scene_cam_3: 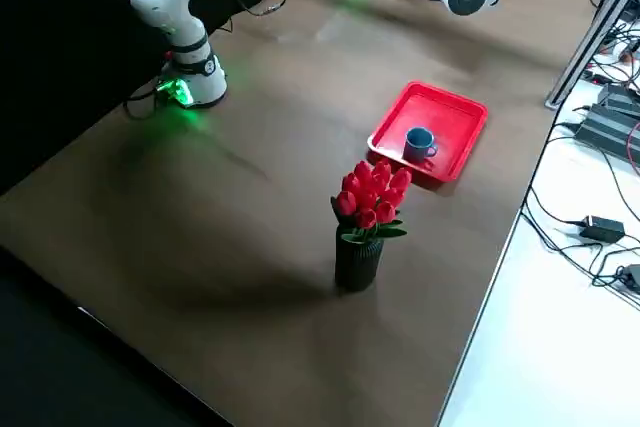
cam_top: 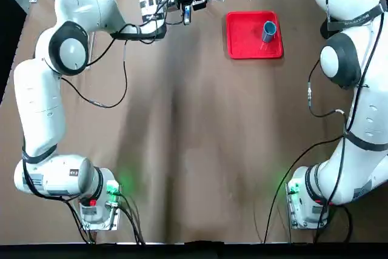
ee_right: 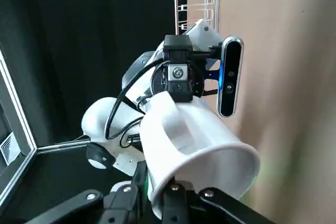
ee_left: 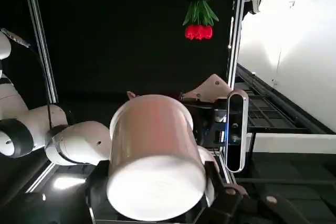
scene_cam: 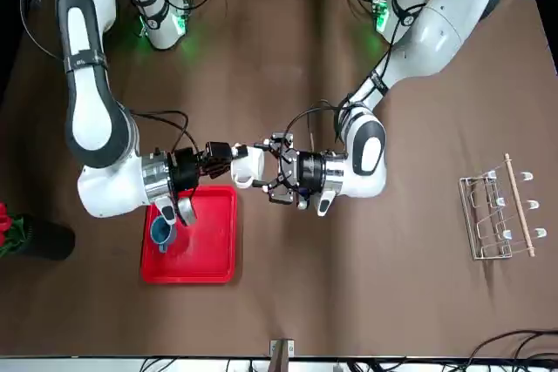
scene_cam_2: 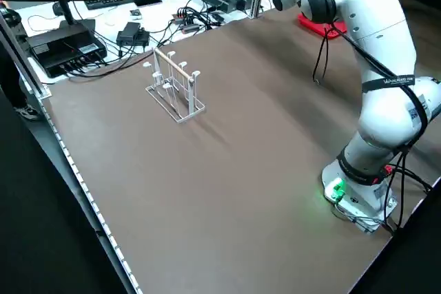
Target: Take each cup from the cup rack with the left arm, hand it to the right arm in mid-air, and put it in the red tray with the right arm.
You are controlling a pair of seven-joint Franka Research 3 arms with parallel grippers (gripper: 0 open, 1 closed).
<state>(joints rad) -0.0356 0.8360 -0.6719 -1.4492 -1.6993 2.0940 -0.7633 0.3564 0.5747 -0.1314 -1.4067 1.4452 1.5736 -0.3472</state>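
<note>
White cup (scene_cam: 248, 166) midair, left hand (scene_cam: 265, 173), right hand (scene_cam: 230, 158) grasping it; blue cup (scene_cam_3: 418, 144) in tray (scene_cam_3: 452, 115).

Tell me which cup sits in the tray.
The blue cup, inside the red plastic tray; the white cup is in mid-air between the two arms.

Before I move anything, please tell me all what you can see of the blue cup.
The blue cup is small, smooth and glossy, perhaps ceramic. It stands upright inside the red tray, off the middle, toward the robot's right side. Its mouth is open upward, and its one loop handle points away from the robot. Only the tray appears to touch it.
</note>
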